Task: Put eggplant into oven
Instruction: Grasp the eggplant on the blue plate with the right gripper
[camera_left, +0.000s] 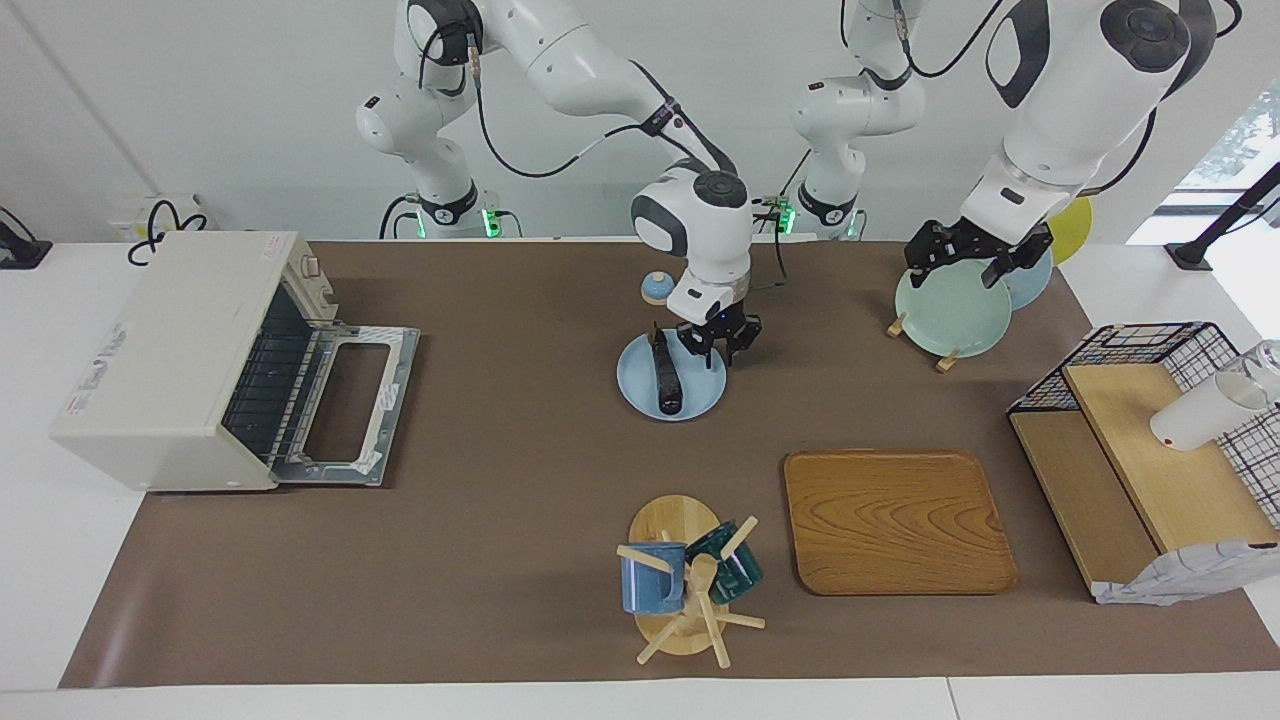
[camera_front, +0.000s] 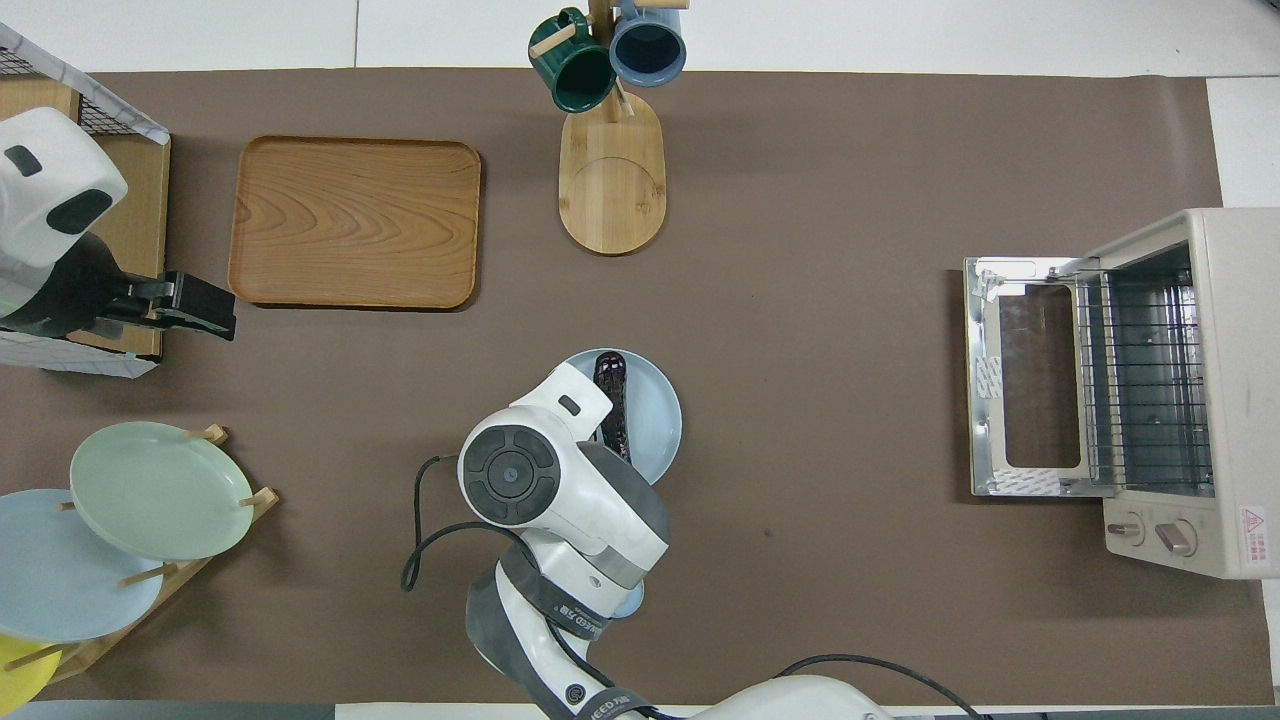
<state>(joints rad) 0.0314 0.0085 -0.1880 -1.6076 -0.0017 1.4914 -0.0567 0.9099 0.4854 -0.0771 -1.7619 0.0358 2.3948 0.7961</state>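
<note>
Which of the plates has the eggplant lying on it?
The round light-blue plate lying flat mid-table, under the right gripper; it carries the dark purple eggplant. The other plates stand in the wooden rack.

Even, bright light from above leaves only soft, short shadows beside things on the brown tabletop (camera_left: 520, 520), a window (camera_left: 1235, 130) at one edge blows out white, and both views stay sharp without glare.

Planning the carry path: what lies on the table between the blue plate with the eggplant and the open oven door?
Nothing: only bare brown mat lies between the plate holding the eggplant and the oven door, clearest in the overhead view.
</note>
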